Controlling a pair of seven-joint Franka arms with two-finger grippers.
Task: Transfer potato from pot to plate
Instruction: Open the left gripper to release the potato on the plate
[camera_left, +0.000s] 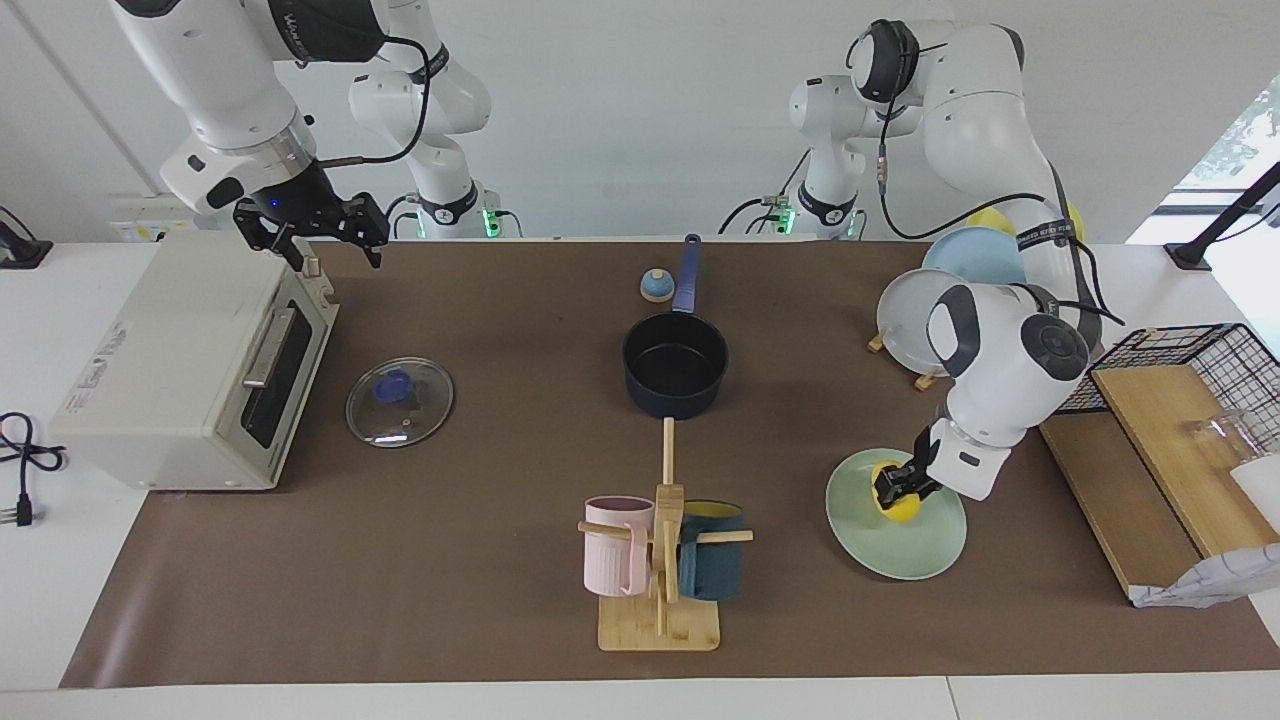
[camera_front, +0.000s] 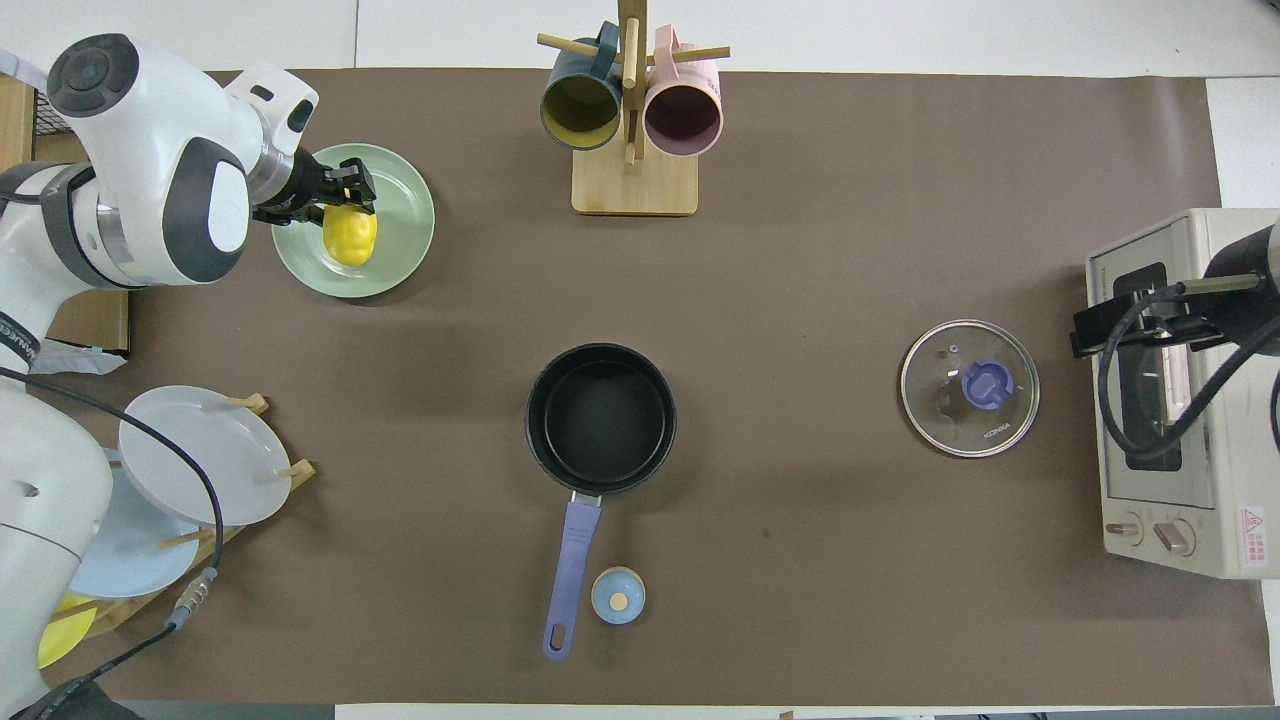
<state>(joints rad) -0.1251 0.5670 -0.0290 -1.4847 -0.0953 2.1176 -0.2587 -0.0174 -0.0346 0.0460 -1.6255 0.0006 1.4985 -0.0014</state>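
the left gripper (camera_left: 897, 487) is clamped on the potato (camera_left: 899, 505) just over the plate (camera_left: 895, 545), the placing step, so next its fingers should part, while the right gripper (camera_left: 312, 232) waits, fingers apart, above the toaster oven (camera_left: 180, 370).

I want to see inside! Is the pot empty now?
Empty. The pot shows only its bare black bottom; the potato is over the plate, in the left hand.

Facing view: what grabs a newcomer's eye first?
The bright yellow potato on the mint-green plate at the left arm's end of the table, with the left gripper closed around it. Next, the pot mid-table, empty. The right gripper waits over the toaster oven.
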